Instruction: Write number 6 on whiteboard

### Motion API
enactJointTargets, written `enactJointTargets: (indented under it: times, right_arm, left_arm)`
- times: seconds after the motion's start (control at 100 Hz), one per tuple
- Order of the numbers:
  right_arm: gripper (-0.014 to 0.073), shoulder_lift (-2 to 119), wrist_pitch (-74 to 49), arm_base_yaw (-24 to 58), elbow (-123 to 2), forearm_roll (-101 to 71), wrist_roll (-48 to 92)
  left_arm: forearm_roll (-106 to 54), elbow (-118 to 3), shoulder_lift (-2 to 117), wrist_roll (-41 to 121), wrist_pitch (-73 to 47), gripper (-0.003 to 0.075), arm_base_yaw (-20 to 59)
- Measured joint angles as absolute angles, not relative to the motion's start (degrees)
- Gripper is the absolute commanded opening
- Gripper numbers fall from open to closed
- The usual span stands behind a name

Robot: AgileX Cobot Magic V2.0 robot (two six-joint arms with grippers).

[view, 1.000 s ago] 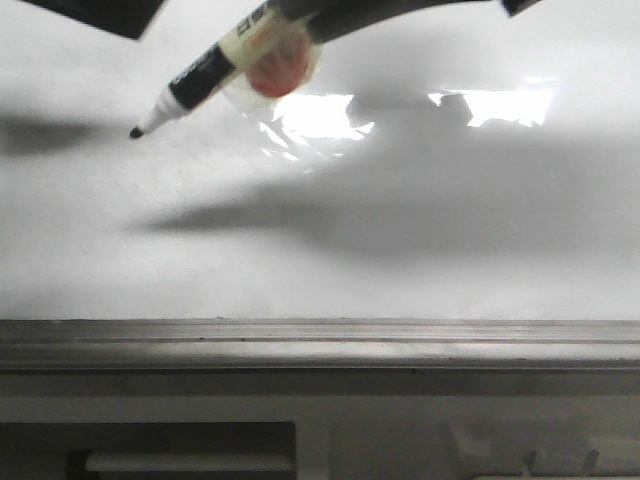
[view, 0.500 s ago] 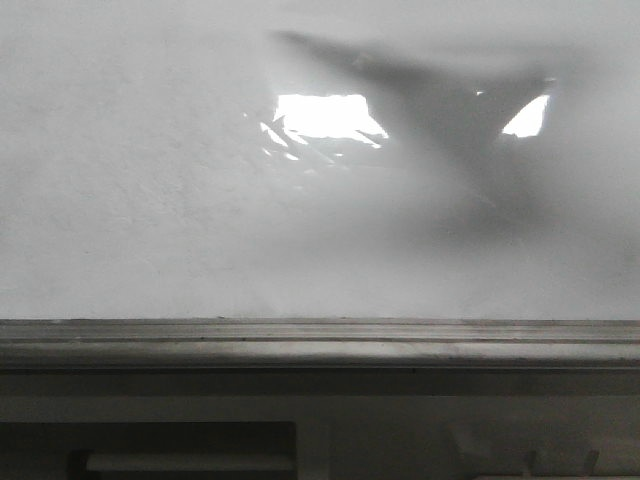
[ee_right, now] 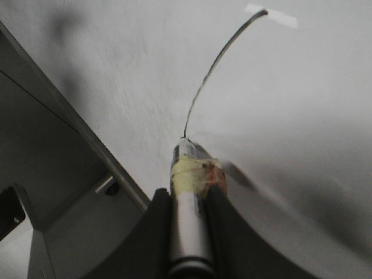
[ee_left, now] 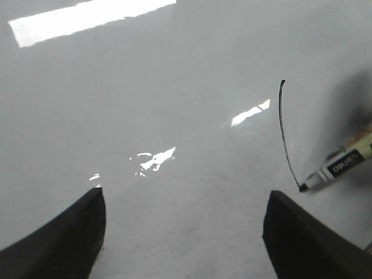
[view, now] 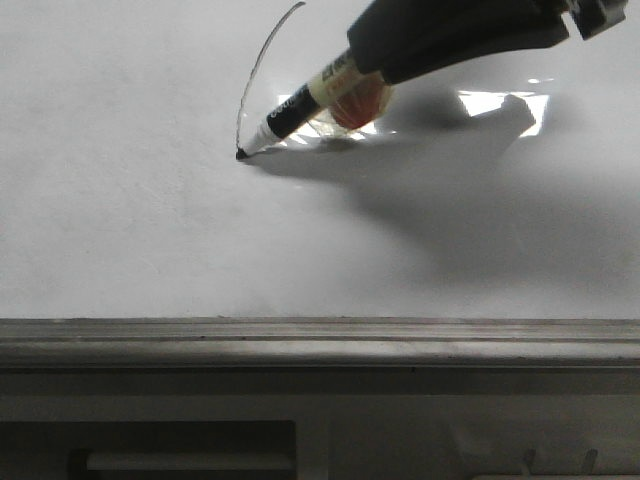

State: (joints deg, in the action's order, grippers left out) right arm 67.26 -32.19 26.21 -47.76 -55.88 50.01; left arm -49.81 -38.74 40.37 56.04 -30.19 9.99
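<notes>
— Nearest the ledge (view: 320, 345), what's happening?
— Right gripper (view: 440, 40) grasps the marker (view: 300, 100), tip touching the whiteboard (view: 120, 220); left gripper (ee_left: 183, 232) spread, idle.
— And the number 6 (view: 255, 75)?
— Only its tail, farther up. Keep contact; curl a closed loop.

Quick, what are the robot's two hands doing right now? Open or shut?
Left gripper: open, holding nothing.
Right gripper: shut on the marker, its tip on the whiteboard.
</notes>
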Motion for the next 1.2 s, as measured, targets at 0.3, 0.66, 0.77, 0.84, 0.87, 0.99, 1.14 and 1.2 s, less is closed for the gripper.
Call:
enactJointTargets:
  times: [0.3, 0.66, 0.77, 0.84, 0.87, 0.99, 1.14, 1.2]
  right_arm:
    - [-0.0046, 61.43, -28.85, 26.31, -46.75, -45.37, 39.6]
    - [-0.0046, 64.68, -28.19, 26.92, -51.39, -44.94, 39.25]
    - [-0.0046, 66.93, -29.27, 28.25, -53.6, -45.02, 39.38]
    - [-0.0046, 67.75, -30.39, 28.78, -54.59, -45.02, 39.61]
    - [-0.0046, 67.89, -30.9, 28.91, -55.0, -44.9, 39.72]
    - [-0.0046, 67.31, -33.34, 28.91, -55.26, -43.93, 39.84]
    - [-0.0046, 62.42, -36.75, 28.64, -55.26, -43.46, 39.84]
    - [-0.0046, 60.76, -38.61, 28.21, -55.33, -43.46, 39.84]
  left_arm:
    - [-49.81, -38.74, 40.37, 56.04, -30.19, 0.0511, 9.99]
    - [-50.18, -38.74, 40.37, 55.94, -30.19, 0.0511, 9.99]
    - [-50.18, -38.74, 40.37, 55.94, -30.19, 0.0511, 9.99]
    - [-50.18, -38.74, 40.37, 55.94, -30.19, 0.0511, 9.99]
    - [-50.27, -38.74, 40.37, 55.94, -30.19, 0.0511, 9.89]
    - [-50.95, -38.74, 40.37, 56.23, -30.38, 0.0511, 9.77]
    - [-56.91, -38.74, 40.37, 62.21, -34.08, 0.0511, 9.78]
    - [-60.44, -38.74, 40.37, 66.04, -36.67, 0.0511, 9.78]
